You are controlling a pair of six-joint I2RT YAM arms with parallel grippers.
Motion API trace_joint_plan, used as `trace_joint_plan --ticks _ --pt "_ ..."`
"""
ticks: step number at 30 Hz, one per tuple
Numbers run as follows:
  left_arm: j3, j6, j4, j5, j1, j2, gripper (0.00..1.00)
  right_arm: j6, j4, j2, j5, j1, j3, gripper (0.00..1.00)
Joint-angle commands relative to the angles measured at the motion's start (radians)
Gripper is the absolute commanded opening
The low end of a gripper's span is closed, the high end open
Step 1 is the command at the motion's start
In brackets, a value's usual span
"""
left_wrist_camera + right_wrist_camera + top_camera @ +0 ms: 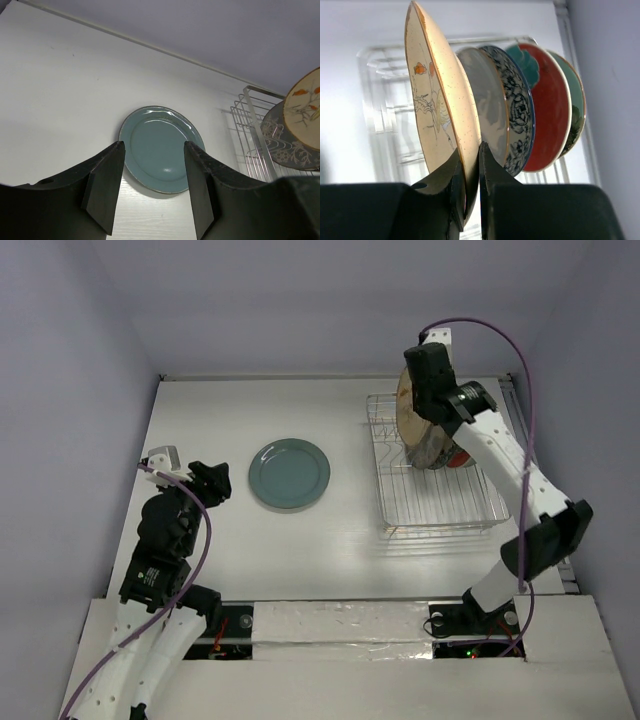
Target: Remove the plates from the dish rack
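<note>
A plain teal plate [289,474] lies flat on the white table, also in the left wrist view [162,149]. My left gripper [215,480] [154,145] is open and empty, left of that plate. The silver wire dish rack [440,505] [385,100] stands at the right. My right gripper [425,410] [471,165] is shut on the rim of a cream plate with an orange flower [437,100] [305,107], held on edge over the rack. Behind it stand a grey patterned plate [487,112], a blue floral plate [520,125], a red plate [550,115] and a green plate [576,110].
The rack's near half [435,525] holds no plates. Grey walls close the table at the back and both sides; the right wall is near the rack. A purple cable loops above the right arm [500,340].
</note>
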Motion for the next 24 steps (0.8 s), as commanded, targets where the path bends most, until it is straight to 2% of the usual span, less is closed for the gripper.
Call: trace_joint_plan --ticks 1,5,6,10,15,24 --pt "-0.006 0.000 0.030 0.003 -0.005 -0.007 0.47 0.038 0.152 -0.197 -0.075 0.051 0.051 0.00" --pt "-0.006 0.000 0.030 0.003 -0.005 -0.006 0.47 0.162 0.388 -0.266 -0.322 0.097 -0.126 0.00" --pt "-0.006 0.002 0.028 0.003 -0.005 -0.006 0.47 0.192 0.476 -0.265 -0.424 0.110 -0.155 0.00" --pt "-0.007 0.000 0.027 0.003 -0.005 0.001 0.47 0.384 0.704 -0.174 -0.639 0.161 -0.247 0.00" --pt "-0.007 -0.001 0.027 0.003 -0.005 0.005 0.47 0.545 0.869 -0.007 -0.754 0.216 -0.224 0.00" --pt "-0.007 -0.001 0.030 0.003 -0.005 0.013 0.47 0.648 0.966 0.176 -0.761 0.236 -0.278 0.00"
